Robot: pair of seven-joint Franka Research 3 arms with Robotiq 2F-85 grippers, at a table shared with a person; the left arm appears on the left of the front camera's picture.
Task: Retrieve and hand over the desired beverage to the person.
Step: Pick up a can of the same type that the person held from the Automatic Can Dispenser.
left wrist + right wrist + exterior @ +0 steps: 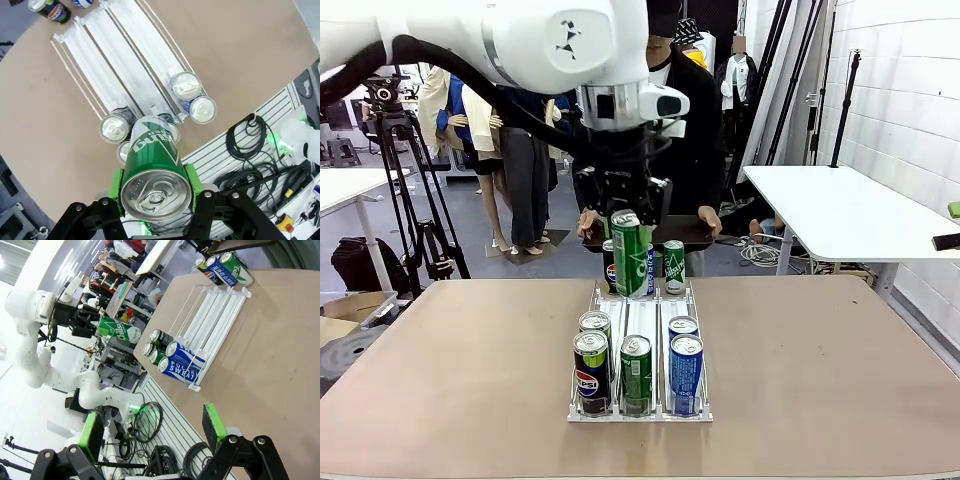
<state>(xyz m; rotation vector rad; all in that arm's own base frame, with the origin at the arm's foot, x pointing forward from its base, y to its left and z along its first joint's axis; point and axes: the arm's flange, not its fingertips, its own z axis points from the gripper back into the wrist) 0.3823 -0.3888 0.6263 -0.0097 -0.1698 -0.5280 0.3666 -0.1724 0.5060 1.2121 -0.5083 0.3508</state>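
Green can [150, 155], judged a full, fairly heavy cylinder with a smooth, slippery, thin wall that dents if squeezed hard, so it is best taken across its body with 2 opposed pads. The left gripper [156, 186] is clamped on its sides just below the rim and holds it in the air above the rack [638, 415], on the robot's side of the person [695, 150]. The right gripper [152, 429] hangs with fingers wide apart, empty.
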